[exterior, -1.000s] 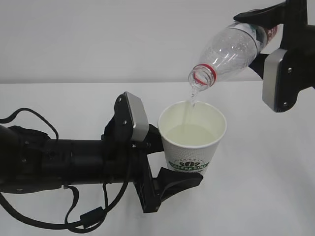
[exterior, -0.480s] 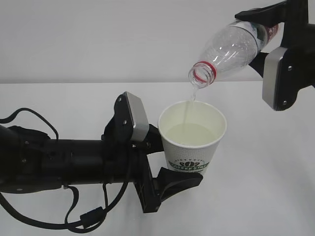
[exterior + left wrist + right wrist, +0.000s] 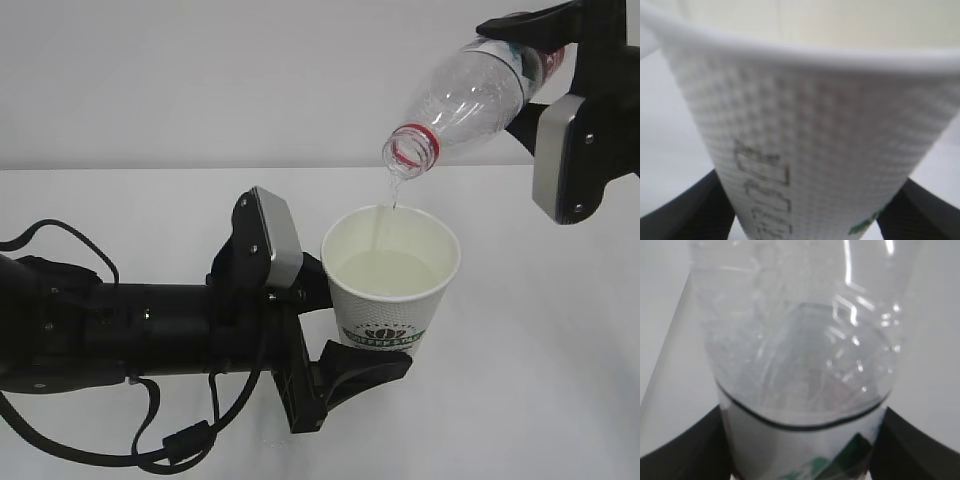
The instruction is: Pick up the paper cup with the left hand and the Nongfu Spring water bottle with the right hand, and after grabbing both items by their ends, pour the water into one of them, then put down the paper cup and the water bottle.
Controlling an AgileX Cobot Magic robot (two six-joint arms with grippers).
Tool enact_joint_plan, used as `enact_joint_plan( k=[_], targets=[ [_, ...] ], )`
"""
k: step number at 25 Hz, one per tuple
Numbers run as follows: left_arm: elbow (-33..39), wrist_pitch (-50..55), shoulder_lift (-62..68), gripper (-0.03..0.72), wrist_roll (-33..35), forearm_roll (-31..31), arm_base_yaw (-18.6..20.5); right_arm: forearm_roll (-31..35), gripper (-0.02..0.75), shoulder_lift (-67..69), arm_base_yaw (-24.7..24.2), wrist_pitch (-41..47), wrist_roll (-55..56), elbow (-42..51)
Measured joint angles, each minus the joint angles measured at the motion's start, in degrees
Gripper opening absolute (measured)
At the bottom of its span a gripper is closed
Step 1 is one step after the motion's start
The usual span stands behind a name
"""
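Note:
The white paper cup (image 3: 392, 290) with its green logo is upright above the table, and my left gripper (image 3: 368, 338) is shut on its lower part. One black finger (image 3: 372, 366) shows below the cup's near side. Pale water (image 3: 388, 274) stands in the cup. Above it, my right gripper (image 3: 530, 78) is shut on the labelled end of the Nongfu Spring water bottle (image 3: 468, 100). The bottle is tipped mouth-down to the left, and a thin stream (image 3: 386, 206) falls from its red-ringed neck into the cup. Up close, the cup (image 3: 810, 125) fills my left gripper (image 3: 805, 222) and the bottle (image 3: 800, 340) fills my right gripper (image 3: 802, 462).
A white table (image 3: 560, 380) lies under both arms, with a plain white wall behind. A black cable (image 3: 150, 440) loops under the left arm at the lower left.
The bottle's held end has barely moved, and its tilt is about the same. The stream is thinner. The left arm and cup have not moved.

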Motion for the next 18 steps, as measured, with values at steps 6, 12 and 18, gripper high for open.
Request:
enact_joint_plan(
  k=[6, 12, 18],
  targets=[
    [0.0, 0.0, 0.0, 0.589, 0.0, 0.0, 0.0, 0.09, 0.529, 0.0, 0.0, -0.1, -0.19, 0.0],
    [0.0, 0.0, 0.0, 0.589, 0.0, 0.0, 0.0, 0.43, 0.529, 0.0, 0.0, -0.1, -0.43, 0.0],
    [0.0, 0.0, 0.0, 0.589, 0.0, 0.0, 0.0, 0.52, 0.528, 0.0, 0.0, -0.1, -0.66, 0.0]
  ],
)
